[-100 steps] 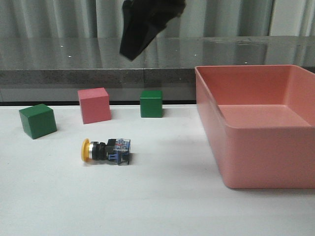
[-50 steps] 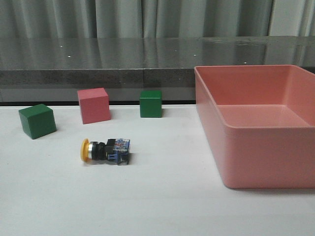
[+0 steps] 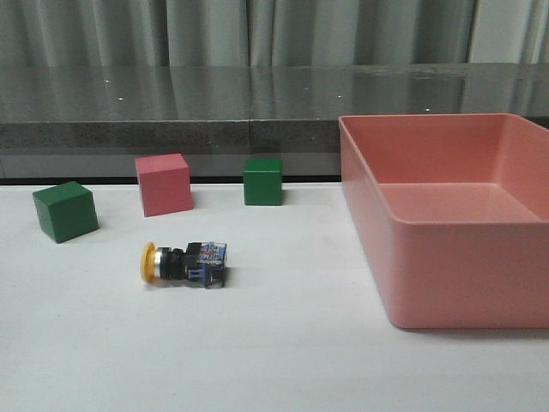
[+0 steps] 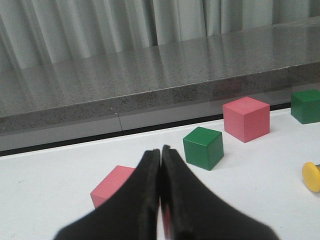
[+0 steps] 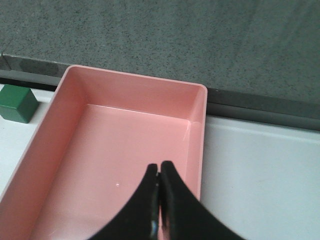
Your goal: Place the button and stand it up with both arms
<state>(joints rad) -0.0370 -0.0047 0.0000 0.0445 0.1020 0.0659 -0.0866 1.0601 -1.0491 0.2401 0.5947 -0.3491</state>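
Observation:
The button (image 3: 184, 263) lies on its side on the white table, left of centre in the front view, with its yellow cap (image 3: 149, 262) to the left and its blue-clear base to the right. Neither arm shows in the front view. The left wrist view catches only the yellow cap (image 4: 312, 176) at its edge. My left gripper (image 4: 160, 150) is shut and empty, above the table and well apart from the button. My right gripper (image 5: 159, 166) is shut and empty, hanging over the pink bin (image 5: 196, 135).
Behind the button stand a green cube (image 3: 65, 210), a pink cube (image 3: 164, 184) and another green cube (image 3: 262, 180). A large pink bin (image 3: 463, 275) fills the right side. Another pink cube (image 4: 114, 185) sits close under the left fingers. A dark ledge runs along the back.
A black arm part that hung at the top of the front view earlier has left the view. The button and cubes have not moved.

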